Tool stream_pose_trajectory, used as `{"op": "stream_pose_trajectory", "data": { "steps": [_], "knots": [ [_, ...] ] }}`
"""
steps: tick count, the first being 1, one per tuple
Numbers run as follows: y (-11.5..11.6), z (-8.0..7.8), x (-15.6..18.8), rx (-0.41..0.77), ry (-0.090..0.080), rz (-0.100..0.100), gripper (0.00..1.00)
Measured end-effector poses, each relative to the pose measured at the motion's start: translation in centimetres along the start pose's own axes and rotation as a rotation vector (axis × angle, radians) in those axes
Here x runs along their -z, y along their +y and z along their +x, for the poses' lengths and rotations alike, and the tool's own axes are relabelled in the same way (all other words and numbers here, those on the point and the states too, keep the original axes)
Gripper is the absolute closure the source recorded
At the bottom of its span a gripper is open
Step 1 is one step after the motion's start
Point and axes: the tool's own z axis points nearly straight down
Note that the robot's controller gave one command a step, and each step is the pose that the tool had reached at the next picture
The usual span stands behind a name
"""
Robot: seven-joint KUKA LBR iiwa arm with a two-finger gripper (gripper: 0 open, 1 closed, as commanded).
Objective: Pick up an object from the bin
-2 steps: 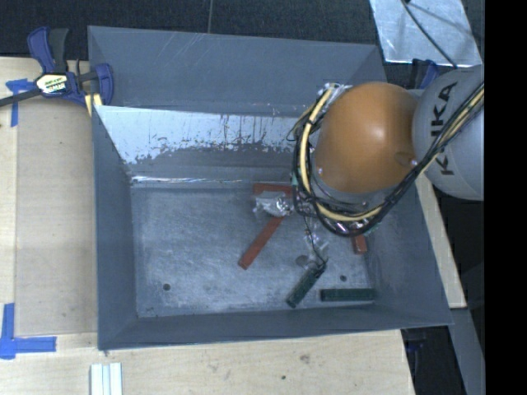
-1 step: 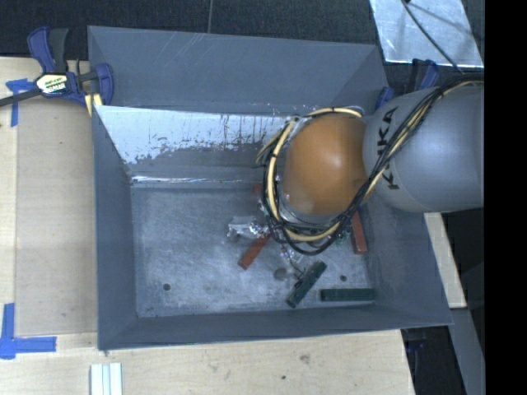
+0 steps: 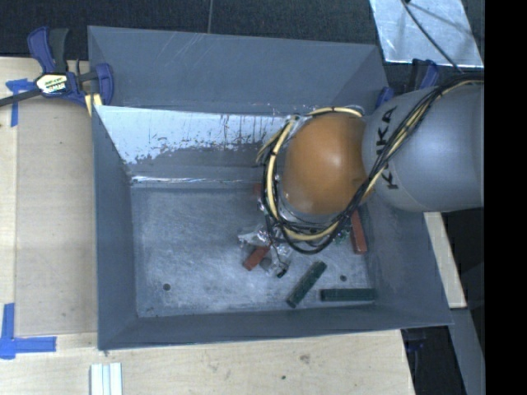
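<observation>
Bin (image 3: 111,220) of grey sheet metal takes up most of the view. It has sloped walls and a flat floor that is scuffed and dusted pale, with scratches on the far wall.

Next in size is the arm (image 3: 436,146), a smooth silver tube that ends in a rounded orange cover (image 3: 321,167) looped with yellow and black cables.

Under that cover the gripper (image 3: 272,249) reaches down to the floor near the middle of the bin. It shows as a small cluster of bright metal parts. Whether it is open or closed cannot be told, since the cover and cables hide too much of it.

Two dark green pieces lie on the near side of the gripper, toward the view's right:
- A stick (image 3: 306,284) lies flat and slanted, with its upper end pointing up and to the right, not at the gripper. It is near but not touching.
- A bar (image 3: 347,295) lies farther from the gripper and runs level across the view.

A red-brown strip (image 3: 359,239) sits beyond the gripper on the arm's side, partly tucked under the cables.

Smallest is a reddish-brown block (image 3: 254,258). It is short and chunky, with matte flat faces, and sits right against the gripper's tip on the side toward the view's left and slightly nearer the camera.

That block looks like the likeliest pick. It lies beside the tip and is not clearly between the gripping surfaces, so a grasp would probably need a small shift toward it.
</observation>
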Motion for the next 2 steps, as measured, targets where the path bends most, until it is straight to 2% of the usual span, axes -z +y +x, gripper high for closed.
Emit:
{"op": "stream_pose_trajectory", "data": {
  "steps": [1,2],
  "knots": [
    [1.6,7.7,6.8,0.068,0.002,0.004,1.0],
    [0.3,7.2,19.5,0.087,-0.005,0.009,1.0]
  ]
}}
